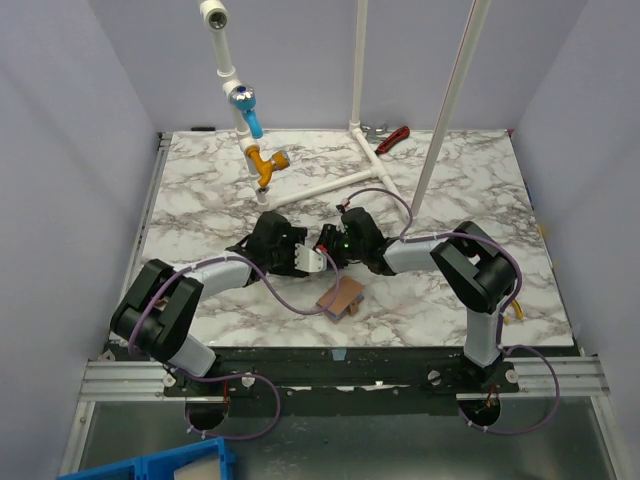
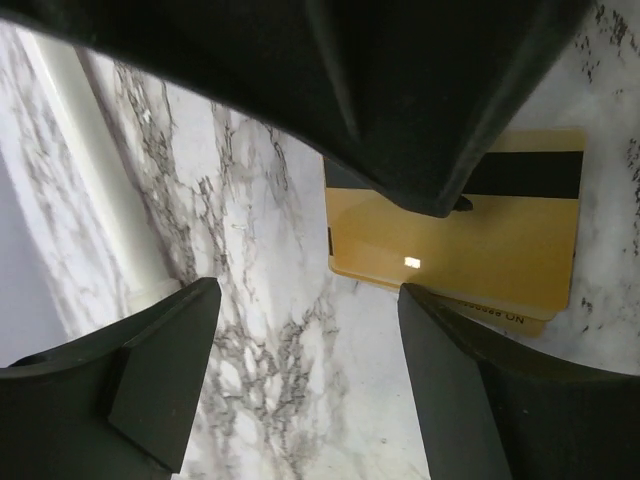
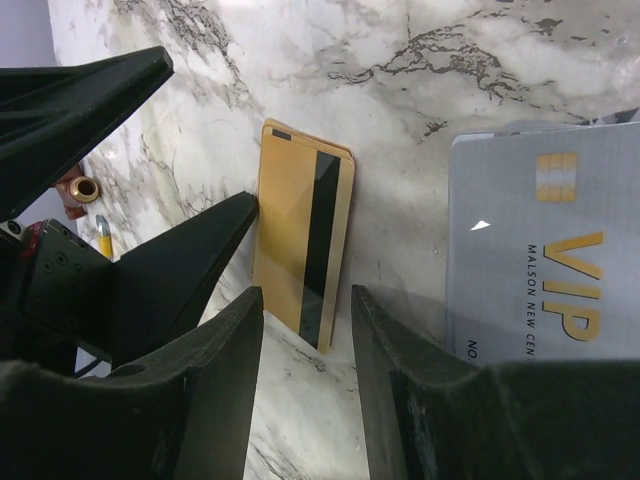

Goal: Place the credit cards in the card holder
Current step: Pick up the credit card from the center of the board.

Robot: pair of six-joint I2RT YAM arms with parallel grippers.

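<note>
Marble-patterned table beneath everything, with a white pipe frame standing on its far half, blue and orange fittings on the leftmost upright. Stretched inward from the near edge, left arm and right arm, wrists almost nose to nose at mid-table. Red-handled pliers at the far edge, well apart from the work. Tan-brown card holder lying just in front of the two wrists, toward the near edge, touched by neither. Spread wide, the left tool, only bare marble between its fingers, gripping nothing. Part open, the right tool, one finger on either side of the near end of the gold card; contact with it impossible to judge. Flat on the table just beside that, though apart from it, a silvery-grey VIP card. Gold card flat as well, dark stripe up, ahead of the left tool and partly hidden under the right tool's black body, with a second gold-toned card peeking from under it.
</note>
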